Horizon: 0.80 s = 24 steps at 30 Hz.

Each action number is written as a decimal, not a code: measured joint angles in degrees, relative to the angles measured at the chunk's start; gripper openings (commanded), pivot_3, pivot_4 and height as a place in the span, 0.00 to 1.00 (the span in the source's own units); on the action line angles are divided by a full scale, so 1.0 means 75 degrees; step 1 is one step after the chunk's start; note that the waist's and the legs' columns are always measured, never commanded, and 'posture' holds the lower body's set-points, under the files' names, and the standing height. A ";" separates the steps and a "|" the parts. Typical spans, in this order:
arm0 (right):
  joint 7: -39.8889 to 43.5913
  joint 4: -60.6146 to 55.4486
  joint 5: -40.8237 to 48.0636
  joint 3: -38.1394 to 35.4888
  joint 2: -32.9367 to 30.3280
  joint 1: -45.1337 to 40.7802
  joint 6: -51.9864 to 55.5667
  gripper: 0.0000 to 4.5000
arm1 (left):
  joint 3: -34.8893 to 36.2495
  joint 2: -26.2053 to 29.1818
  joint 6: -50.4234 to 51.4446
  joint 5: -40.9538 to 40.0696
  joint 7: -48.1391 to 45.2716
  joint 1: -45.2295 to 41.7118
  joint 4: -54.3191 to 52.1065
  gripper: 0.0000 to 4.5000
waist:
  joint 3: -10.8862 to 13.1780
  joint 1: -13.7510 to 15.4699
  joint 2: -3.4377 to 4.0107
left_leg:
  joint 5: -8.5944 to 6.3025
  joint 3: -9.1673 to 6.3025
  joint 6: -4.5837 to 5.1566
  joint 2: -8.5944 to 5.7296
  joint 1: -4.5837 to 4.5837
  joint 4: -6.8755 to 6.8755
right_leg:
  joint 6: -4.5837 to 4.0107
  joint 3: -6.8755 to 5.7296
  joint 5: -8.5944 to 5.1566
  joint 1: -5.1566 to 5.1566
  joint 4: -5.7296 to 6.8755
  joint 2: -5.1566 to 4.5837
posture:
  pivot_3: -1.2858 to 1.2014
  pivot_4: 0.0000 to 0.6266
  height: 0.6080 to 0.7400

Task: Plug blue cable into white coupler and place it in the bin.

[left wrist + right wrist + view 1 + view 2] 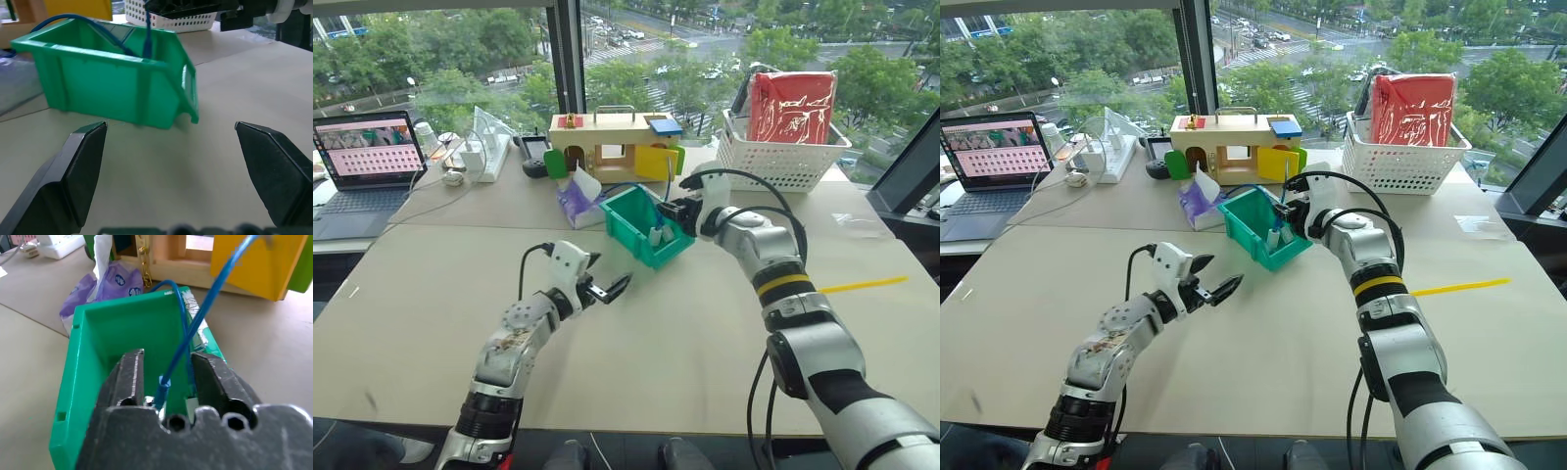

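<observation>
Left gripper (604, 285), the nearer of the two black two-fingered tools, hovers over bare tabletop with its jaws spread wide and empty, well short of the small teal-green plastic bin (631, 211); farther on, the right gripper (164, 377) hangs over the bin's open top, its jaws partly apart with the thin bright-blue cable (205, 308) running between them, whether pinched I cannot tell; the cable's plug end points down into the bin, its long axis rising steeply; the white coupler seems hidden beneath the fingers.
</observation>
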 measured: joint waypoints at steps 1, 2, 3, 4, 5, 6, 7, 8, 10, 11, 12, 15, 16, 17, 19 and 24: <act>0.0068 0.0005 -0.0006 -0.0069 -0.0001 -0.0054 -0.0060 0.76 | 0.0069 0.0001 -0.0018 -0.0004 0.0029 0.0000 -0.0006 1.00 | 0.0002 0.0005 0.0000 | 0.0000 0.0000 0.0000 -0.0001 -0.0001 0.0001 | 0.0002 0.0000 0.0001 0.0000 0.0001 -0.0001 | 0.52 0.24 0.94; 0.0122 0.0001 -0.0007 -0.0157 -0.0010 -0.0111 -0.0093 0.81 | 0.0095 0.0000 -0.0032 -0.0009 0.0048 0.0000 -0.0008 1.00 | 0.0002 0.0005 0.0000 | 0.0000 0.0000 0.0000 -0.0001 0.0000 0.0001 | 0.0002 0.0000 0.0001 0.0000 0.0001 -0.0001 | 0.52 0.24 0.94; 0.0155 -0.0115 -0.0001 -0.0265 -0.0067 -0.0137 -0.0099 0.88 | 0.0104 -0.0018 -0.0041 -0.0028 0.0056 -0.0001 -0.0008 1.00 | 0.0002 0.0012 0.0000 | 0.0000 -0.0001 0.0000 -0.0001 -0.0001 0.0001 | 0.0002 -0.0001 0.0001 0.0000 0.0001 -0.0001 | 0.52 0.24 0.94; 0.0211 -0.0324 0.0010 -0.0345 -0.0183 -0.0136 -0.0087 0.98 | 0.0109 -0.0028 -0.0051 -0.0034 0.0060 -0.0001 -0.0006 1.00 | 0.0003 0.0023 0.0000 | 0.0000 -0.0002 -0.0001 0.0000 -0.0001 0.0000 | 0.0002 -0.0003 0.0001 0.0000 0.0000 0.0000 | 0.52 0.24 0.94; 0.0274 -0.0601 0.0031 -0.0453 -0.0298 -0.0112 0.0013 0.99 | 0.0124 -0.0028 -0.0075 -0.0036 0.0060 -0.0002 -0.0005 1.00 | 0.0004 0.0025 0.0001 | 0.0000 -0.0003 -0.0001 0.0000 -0.0002 0.0000 | 0.0002 -0.0004 0.0001 0.0000 0.0000 0.0000 | 0.52 0.24 0.94; 0.0329 -0.0973 0.0084 -0.0563 -0.0412 -0.0018 0.0151 0.99 | 0.0127 -0.0030 -0.0100 -0.0043 0.0056 -0.0014 -0.0002 1.00 | 0.0004 0.0033 0.0001 | -0.0001 -0.0005 -0.0001 0.0000 -0.0004 -0.0001 | 0.0002 -0.0006 0.0001 0.0000 -0.0001 0.0000 | 0.52 0.24 0.94; 0.0439 -0.1535 0.0227 -0.0677 -0.0606 0.0187 0.0345 0.99 | 0.0137 -0.0026 -0.0121 -0.0048 0.0046 -0.0039 0.0005 1.00 | 0.0004 0.0051 0.0001 | -0.0001 -0.0012 -0.0002 0.0001 -0.0007 -0.0001 | 0.0002 -0.0009 0.0001 0.0000 -0.0002 0.0001 | 0.52 0.24 0.94; 0.0595 -0.2441 0.0408 -0.0845 -0.0912 0.0615 0.0635 0.99 | 0.0139 -0.0019 -0.0146 -0.0046 0.0037 -0.0120 0.0042 1.00 | 0.0004 0.0085 0.0001 | -0.0001 -0.0017 -0.0002 0.0000 -0.0011 -0.0001 | 0.0002 -0.0012 0.0001 0.0000 -0.0003 0.0001 | 0.52 0.24 0.94; 0.0786 -0.3691 0.0658 -0.1145 -0.1400 0.1461 0.1056 0.99 | 0.0273 0.0063 -0.0185 -0.0042 0.0034 -0.0260 0.0125 1.00 | 0.0003 0.0159 0.0001 | -0.0003 -0.0024 -0.0004 -0.0002 -0.0017 0.0002 | 0.0002 -0.0015 0.0001 0.0001 -0.0003 0.0002 | 0.52 0.24 0.94; 0.0800 -0.4302 0.0767 -0.1285 -0.1627 0.1951 0.1206 0.99 | 0.0283 0.0092 -0.0209 -0.0039 0.0019 -0.0364 0.0234 1.00 | 0.0003 0.0174 0.0001 | -0.0002 -0.0023 -0.0004 -0.0003 -0.0017 0.0002 | 0.0002 -0.0015 0.0000 0.0001 -0.0002 0.0002 | 0.52 0.24 0.94; 0.0805 -0.4581 0.0808 -0.1379 -0.1719 0.2204 0.1252 0.99 | 0.0287 0.0104 -0.0218 -0.0039 -0.0005 -0.0410 0.0280 1.00 | 0.0004 0.0196 0.0000 | -0.0002 -0.0025 -0.0004 -0.0003 -0.0018 0.0002 | 0.0002 -0.0017 0.0000 0.0002 -0.0005 0.0002 | 0.52 0.24 0.94; 0.0842 -0.6175 0.1042 -0.1938 -0.2181 0.3842 0.1493 0.99 | 0.0396 0.0372 -0.0457 -0.0022 -0.0198 -0.0576 0.0586 1.00 | 0.0004 0.0196 0.0001 | -0.0002 -0.0026 -0.0004 -0.0004 -0.0017 0.0002 | 0.0003 -0.0016 0.0000 0.0004 -0.0004 0.0004 | 0.52 0.24 0.94; 0.0858 -0.6520 0.1060 -0.2056 -0.2292 0.4257 0.1511 0.99 | 0.0428 0.0469 -0.0492 -0.0020 -0.0252 -0.0592 0.0647 1.00 | 0.0004 0.0192 0.0001 | -0.0002 -0.0025 -0.0004 -0.0004 -0.0016 0.0003 | 0.0003 -0.0016 0.0000 0.0004 -0.0006 0.0004 | 0.52 0.24 0.94; 0.0837 -0.6959 0.1058 -0.2254 -0.2351 0.4817 0.1482 0.99 | 0.0436 0.0488 -0.0517 -0.0020 -0.0280 -0.0670 0.0759 1.00 | 0.0004 0.0192 0.0001 | -0.0002 -0.0025 -0.0004 -0.0005 -0.0016 0.0003 | 0.0003 -0.0014 0.0000 0.0004 -0.0005 0.0004 | 0.52 0.24 0.94; 0.0735 -0.8033 0.1017 -0.2626 -0.2154 0.6544 0.1177 0.99 | 0.0638 0.0470 -0.0744 -0.0067 -0.0272 -0.0736 0.0910 1.00 | 0.0002 0.0202 -0.0003 | -0.0002 -0.0035 -0.0004 -0.0002 -0.0013 0.0004 | 0.0005 -0.0020 -0.0003 0.0014 -0.0008 0.0009 | 0.52 0.24 0.94; 0.0400 -0.8403 0.0524 -0.2650 -0.1573 0.8145 0.0243 0.99 | 0.0805 0.0596 -0.1202 -0.0026 -0.0382 -0.0728 0.1084 1.00 | 0.0008 0.0057 0.0002 | 0.0005 -0.0009 -0.0011 -0.0007 0.0037 0.0014 | 0.0014 0.0018 -0.0005 0.0036 -0.0001 0.0010 | 0.52 0.24 0.94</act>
